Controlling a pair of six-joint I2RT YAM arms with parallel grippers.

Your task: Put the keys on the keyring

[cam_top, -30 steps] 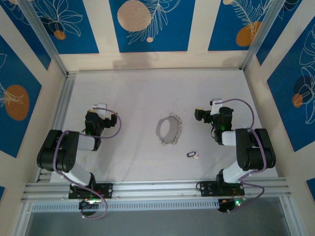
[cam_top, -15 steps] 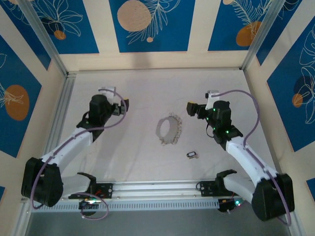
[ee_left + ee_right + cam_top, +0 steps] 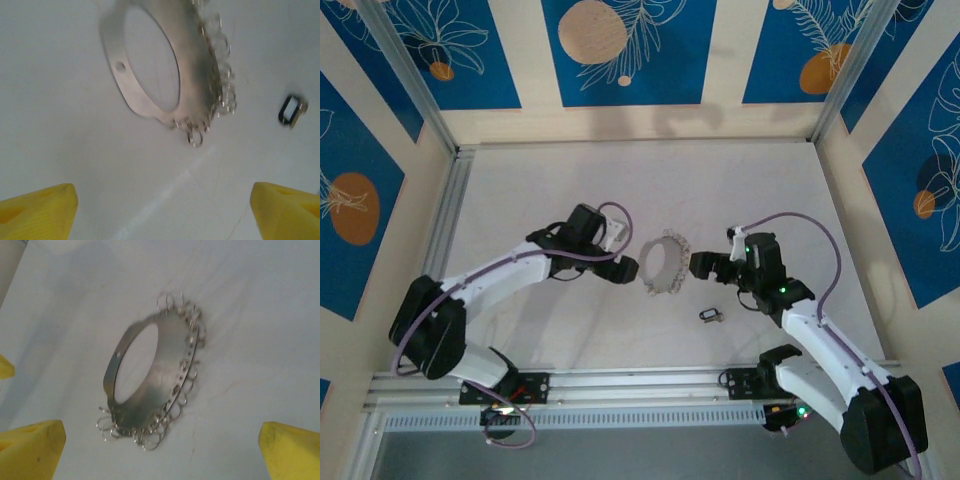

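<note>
Blue flower-printed panels (image 3: 630,50) wall in a pale surface (image 3: 550,190). The large thin grey metal hoop (image 3: 663,264), fringed with tiny silvery rings, sits just ahead of the left end effector (image 3: 623,268) on one side and the right end effector (image 3: 703,264) on the other. Both have their yellow fingertips (image 3: 35,210) spread wide, holding nothing. From overhead the hoop's long axis runs far to near, with its fringe turned toward the right end effector. The tiny dark oval loop (image 3: 711,315) lies flat just beside the right end effector on its near side, long axis crosswise, with the tan key at its right end.
</note>
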